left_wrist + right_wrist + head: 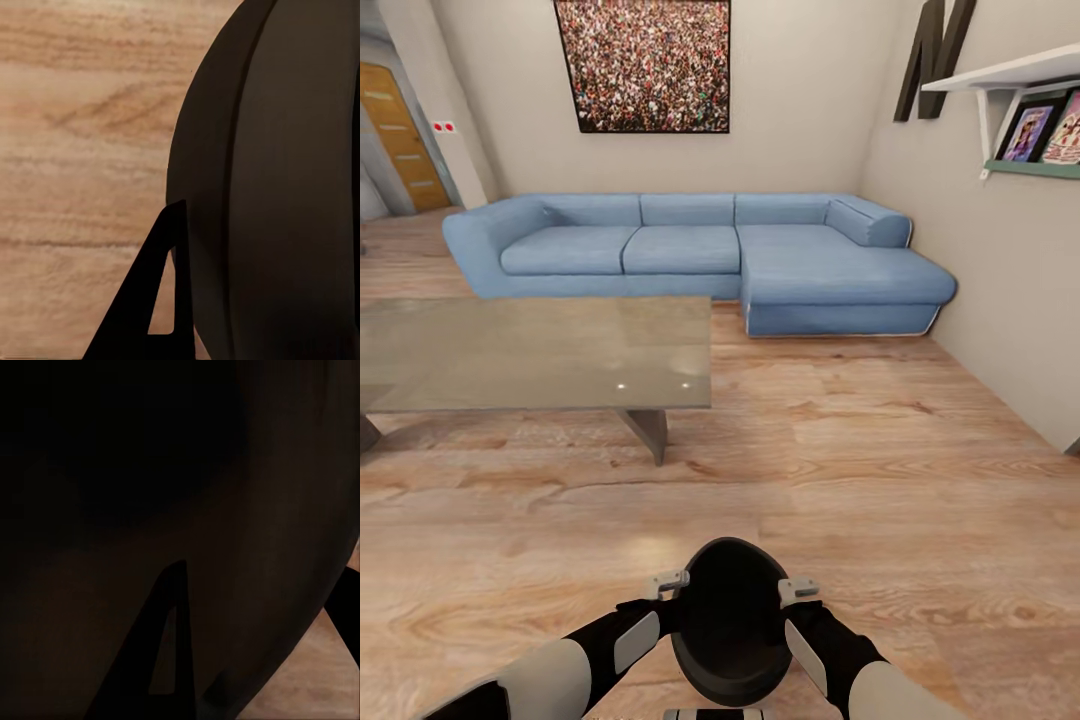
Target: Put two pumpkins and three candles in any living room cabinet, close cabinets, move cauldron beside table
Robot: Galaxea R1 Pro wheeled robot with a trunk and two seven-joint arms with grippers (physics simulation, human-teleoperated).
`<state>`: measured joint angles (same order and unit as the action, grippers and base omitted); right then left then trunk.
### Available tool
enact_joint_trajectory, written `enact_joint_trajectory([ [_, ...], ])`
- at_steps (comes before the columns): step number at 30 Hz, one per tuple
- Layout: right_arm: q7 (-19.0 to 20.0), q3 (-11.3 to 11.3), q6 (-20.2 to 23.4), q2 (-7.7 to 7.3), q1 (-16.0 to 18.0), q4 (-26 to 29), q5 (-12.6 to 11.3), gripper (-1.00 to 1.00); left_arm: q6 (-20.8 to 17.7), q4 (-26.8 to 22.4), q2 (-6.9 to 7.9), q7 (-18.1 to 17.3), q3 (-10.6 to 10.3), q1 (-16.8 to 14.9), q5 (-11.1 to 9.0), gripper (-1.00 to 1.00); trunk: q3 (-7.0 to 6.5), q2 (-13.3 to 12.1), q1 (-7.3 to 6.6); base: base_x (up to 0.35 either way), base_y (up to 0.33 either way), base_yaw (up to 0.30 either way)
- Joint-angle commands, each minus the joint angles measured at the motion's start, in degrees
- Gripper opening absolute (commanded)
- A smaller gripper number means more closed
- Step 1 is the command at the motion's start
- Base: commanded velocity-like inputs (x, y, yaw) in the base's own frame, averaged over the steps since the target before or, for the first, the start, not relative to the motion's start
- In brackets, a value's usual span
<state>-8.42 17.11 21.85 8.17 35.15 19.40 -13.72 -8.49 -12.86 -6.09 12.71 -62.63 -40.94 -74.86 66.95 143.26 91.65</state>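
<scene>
Black and round, the cauldron (728,620) sits between the two grippers just ahead of the robot's trunk, the left gripper (668,582) pressed to one side of its rim and the right gripper (798,588) to the other; whether either one's fingers are clenched on the rim or merely braced against it cannot be told, since both wrist views show little but dark pot wall and a single finger (154,300) close against it. The pot looks carried clear of the wooden floor (880,470), well apart from the table (540,350), whose glossy grey top lies ahead on the left before the blue sofa (700,255). The step in hand appears to be bringing the cauldron beside that table. Done well, both arms should keep even inward pressure, the pot level, and set it down just beside a table leg (650,432) without bumping it.
</scene>
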Motion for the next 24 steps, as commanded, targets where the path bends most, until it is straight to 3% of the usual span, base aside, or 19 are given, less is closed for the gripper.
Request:
enact_joint_trajectory([
  [1, 0.1, -0.4, -0.1, 0.80, -0.9, 0.1, -1.0, -1.00, 0.0, 0.3, 0.02, 0.1, 0.0, 0.0, 0.5, -1.00, 0.01, 0.0, 0.03, 0.000, 0.000, 0.285],
  [8, 0.1, -0.4, -0.1, 0.80, -0.9, 0.0, -1.0, -1.00, 0.0, 0.3, 0.02, 0.1, 0.0, 0.0, 0.5, -1.00, 0.01, 0.0, 0.03, 0.115, 0.000, 0.285],
  [24, 0.1, -0.4, -0.1, 0.80, -0.9, 0.0, -1.0, -1.00, 0.0, 0.3, 0.02, 0.1, 0.0, 0.0, 0.5, -1.00, 0.01, 0.0, 0.03, 0.321, 0.000, 0.285],
])
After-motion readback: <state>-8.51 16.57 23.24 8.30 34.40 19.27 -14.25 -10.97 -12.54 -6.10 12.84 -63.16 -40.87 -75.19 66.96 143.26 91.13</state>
